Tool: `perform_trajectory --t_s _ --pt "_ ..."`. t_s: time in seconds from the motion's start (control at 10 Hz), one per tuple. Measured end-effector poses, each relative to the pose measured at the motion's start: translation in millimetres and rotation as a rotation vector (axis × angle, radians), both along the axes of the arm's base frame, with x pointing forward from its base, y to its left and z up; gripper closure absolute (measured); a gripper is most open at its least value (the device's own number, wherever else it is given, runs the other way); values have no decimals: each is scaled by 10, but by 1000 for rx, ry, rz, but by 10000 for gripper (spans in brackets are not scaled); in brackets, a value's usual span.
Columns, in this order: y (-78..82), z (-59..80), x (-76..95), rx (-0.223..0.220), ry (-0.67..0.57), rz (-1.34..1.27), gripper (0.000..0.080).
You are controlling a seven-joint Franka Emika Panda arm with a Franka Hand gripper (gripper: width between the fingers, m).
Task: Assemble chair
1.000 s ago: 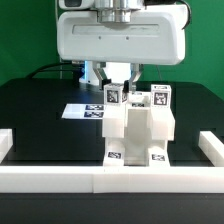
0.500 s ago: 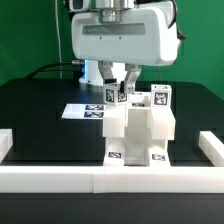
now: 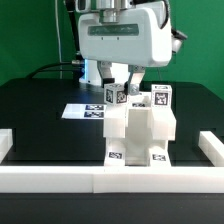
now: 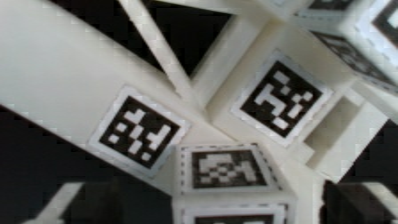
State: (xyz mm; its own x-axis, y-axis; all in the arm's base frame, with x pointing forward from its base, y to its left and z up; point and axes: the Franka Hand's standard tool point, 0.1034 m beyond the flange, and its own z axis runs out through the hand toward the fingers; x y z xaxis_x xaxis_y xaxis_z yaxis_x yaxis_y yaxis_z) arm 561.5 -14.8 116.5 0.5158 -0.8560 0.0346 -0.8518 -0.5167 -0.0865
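One gripper (image 3: 124,76) hangs above the chair (image 3: 140,125), jaws apparently released; next, closing them again.

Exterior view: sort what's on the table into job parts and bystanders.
Job:
- chair, partly assembled white blocks with tags
- tool, above the chair's rear piece

Bystanders:
- marker board, flat behind the chair
- white border wall along the front
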Motion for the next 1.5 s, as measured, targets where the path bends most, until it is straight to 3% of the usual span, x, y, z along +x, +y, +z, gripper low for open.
perform_trajectory --t_s 0.1,0.3,1.5 --pt "3 3 7 -4 1 30 176" --pt "-2 3 8 -23 -2 214 154" --pt "-32 -3 0 -104 -8 1046 151"
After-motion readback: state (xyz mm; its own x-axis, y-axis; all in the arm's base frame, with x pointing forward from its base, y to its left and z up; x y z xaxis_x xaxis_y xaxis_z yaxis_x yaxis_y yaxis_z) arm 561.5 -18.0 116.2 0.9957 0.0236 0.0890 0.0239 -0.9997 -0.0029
